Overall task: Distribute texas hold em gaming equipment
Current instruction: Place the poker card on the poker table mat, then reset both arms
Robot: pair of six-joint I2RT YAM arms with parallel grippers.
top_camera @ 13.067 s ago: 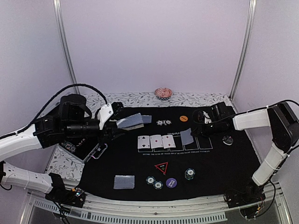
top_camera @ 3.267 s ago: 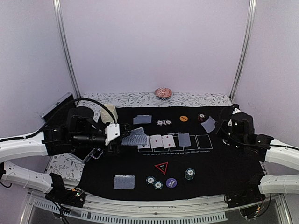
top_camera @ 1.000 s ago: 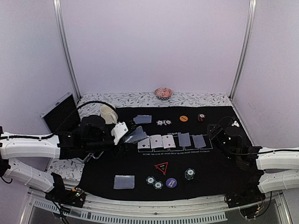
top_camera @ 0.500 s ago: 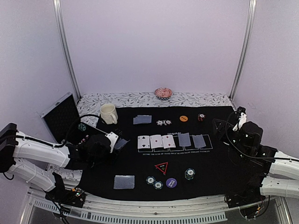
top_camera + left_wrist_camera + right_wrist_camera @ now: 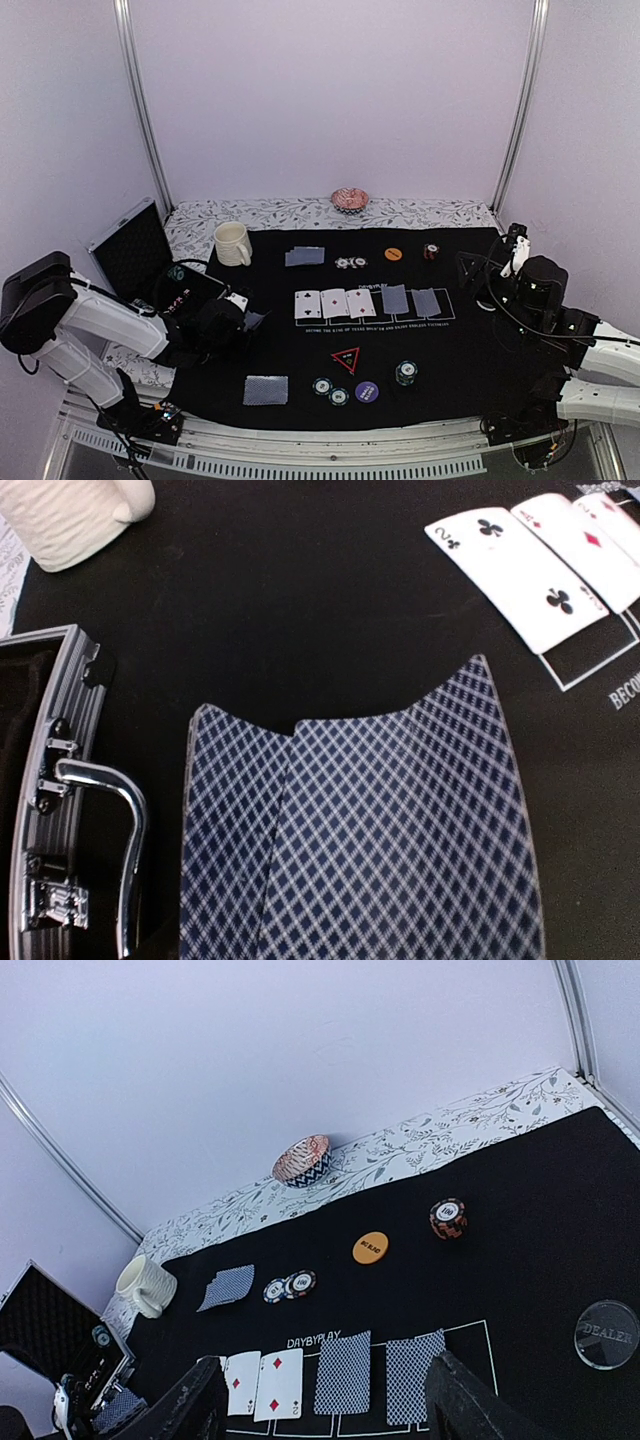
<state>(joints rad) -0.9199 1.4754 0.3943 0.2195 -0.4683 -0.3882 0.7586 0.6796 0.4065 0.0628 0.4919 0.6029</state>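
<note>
A stack of blue-diamond-backed playing cards fills the lower left wrist view and hides the jaws. My left gripper sits low at the mat's left edge with those cards at its tip. Three face-up cards and two face-down cards lie in a row mid-mat. Further cards, poker chips, an orange button and a chip stack lie at the back. Near the front are cards, a red-outlined triangle, a purple button and chips. My right gripper hangs open and empty, raised at the right.
An open metal case stands left of the mat, its handle close beside the held cards. A cream mug is at the back left and a pink dish by the back wall. A clear dealer puck lies at the right.
My left gripper has pulled back and dropped low toward the case with the cards. The right arm has drawn back to the right and lifted off the mat.
</note>
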